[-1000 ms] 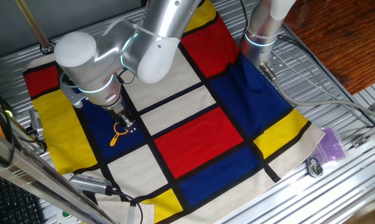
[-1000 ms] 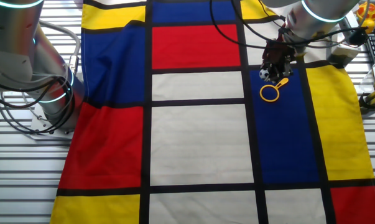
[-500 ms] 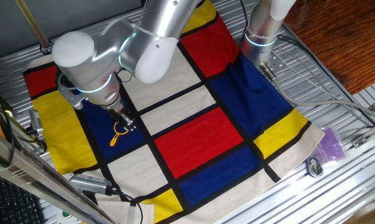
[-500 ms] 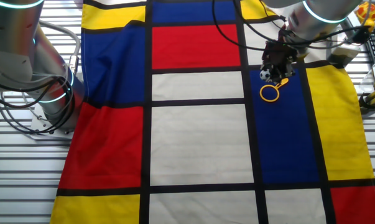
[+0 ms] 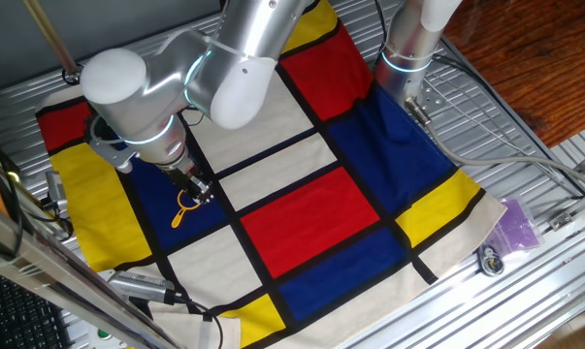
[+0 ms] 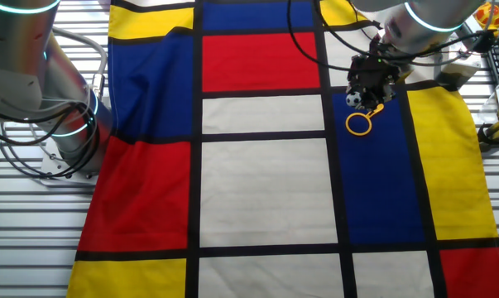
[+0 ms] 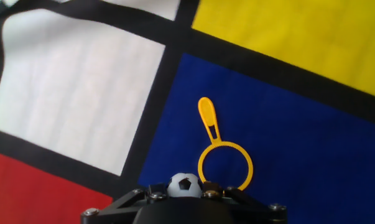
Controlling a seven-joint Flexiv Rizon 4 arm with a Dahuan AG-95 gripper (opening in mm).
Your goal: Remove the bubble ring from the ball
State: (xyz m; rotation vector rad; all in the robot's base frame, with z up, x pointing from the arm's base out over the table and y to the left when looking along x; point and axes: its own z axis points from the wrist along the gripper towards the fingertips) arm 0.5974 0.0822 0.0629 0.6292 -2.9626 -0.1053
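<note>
One checked cloth [image 6: 266,190] covers most of the table; wide empty cloth twd centre. Gripper [image 6: 370,83] sits low over the blue patch nr the black stripe, clamped on the ball. Bubble ring [image 7: 221,155] lies flat on blue, loop beside the ball [image 7: 185,185], handle pointing away.

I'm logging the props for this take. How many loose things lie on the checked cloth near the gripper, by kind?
Orange-yellow bubble ring: 1
Total: 1
The ring lies on the blue panel under the gripper; the small football-pattern ball is held in the gripper, not lying on the cloth.
</note>
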